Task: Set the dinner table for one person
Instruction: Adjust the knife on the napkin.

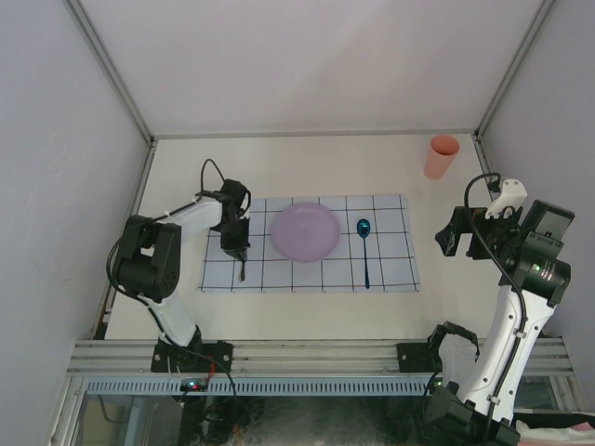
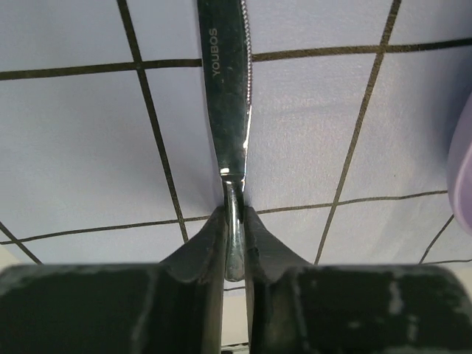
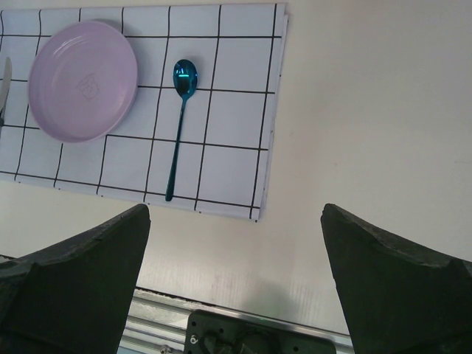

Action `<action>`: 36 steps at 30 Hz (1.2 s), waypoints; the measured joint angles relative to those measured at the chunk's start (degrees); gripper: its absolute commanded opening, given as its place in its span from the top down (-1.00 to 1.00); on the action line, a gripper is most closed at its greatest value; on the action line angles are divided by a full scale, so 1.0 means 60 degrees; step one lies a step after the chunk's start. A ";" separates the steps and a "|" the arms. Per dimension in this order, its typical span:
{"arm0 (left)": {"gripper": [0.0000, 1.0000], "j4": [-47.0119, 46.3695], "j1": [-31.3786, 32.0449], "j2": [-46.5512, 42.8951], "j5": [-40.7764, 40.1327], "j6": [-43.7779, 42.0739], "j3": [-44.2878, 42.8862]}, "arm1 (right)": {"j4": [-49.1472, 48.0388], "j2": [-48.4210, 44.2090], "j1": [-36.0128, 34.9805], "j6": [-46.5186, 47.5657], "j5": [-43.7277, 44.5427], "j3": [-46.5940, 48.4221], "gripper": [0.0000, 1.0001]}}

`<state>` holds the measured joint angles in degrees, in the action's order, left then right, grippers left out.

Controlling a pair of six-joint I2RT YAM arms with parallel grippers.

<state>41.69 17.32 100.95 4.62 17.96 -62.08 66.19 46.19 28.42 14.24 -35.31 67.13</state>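
Observation:
A silver knife (image 2: 228,96) lies on the blue-grey grid cloth (image 1: 390,269), left of the lilac plate (image 1: 305,232). My left gripper (image 2: 234,214) is down at the knife's handle, with both fingers pressed against its sides and no gap showing. From above, the knife's handle (image 1: 241,272) pokes out below that left gripper (image 1: 234,247). A teal spoon (image 1: 365,251) rests on the cloth right of the plate. Above the off-white dinner table (image 1: 307,307), my right gripper (image 3: 236,210) hangs wide open and holds nothing, off to the right of the cloth.
An orange cup (image 1: 442,156) stands upright at the table's far right corner. Aluminium rails (image 1: 316,358) edge the near side, and white walls close in the other sides. In the right wrist view the plate (image 3: 82,80) and spoon (image 3: 179,125) lie on the cloth (image 3: 236,110).

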 measured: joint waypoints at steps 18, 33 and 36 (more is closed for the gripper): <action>1.00 -0.0015 -0.0007 -0.0098 -0.0080 0.0106 0.0069 | -0.0076 0.0146 0.0007 -0.0004 -0.0171 0.0000 -0.99; 1.00 -0.0277 0.0029 -0.0412 -0.0146 0.0415 0.0404 | -0.0142 0.0186 0.0007 -0.0004 -0.0215 0.0000 -0.99; 0.99 -0.0277 0.0029 -0.0430 -0.0168 0.0419 0.0404 | -0.0142 0.0186 0.0000 -0.0004 -0.0219 0.0000 -0.99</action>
<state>40.03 17.50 98.37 3.62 20.47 -59.66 65.34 47.31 28.42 14.22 -36.62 67.13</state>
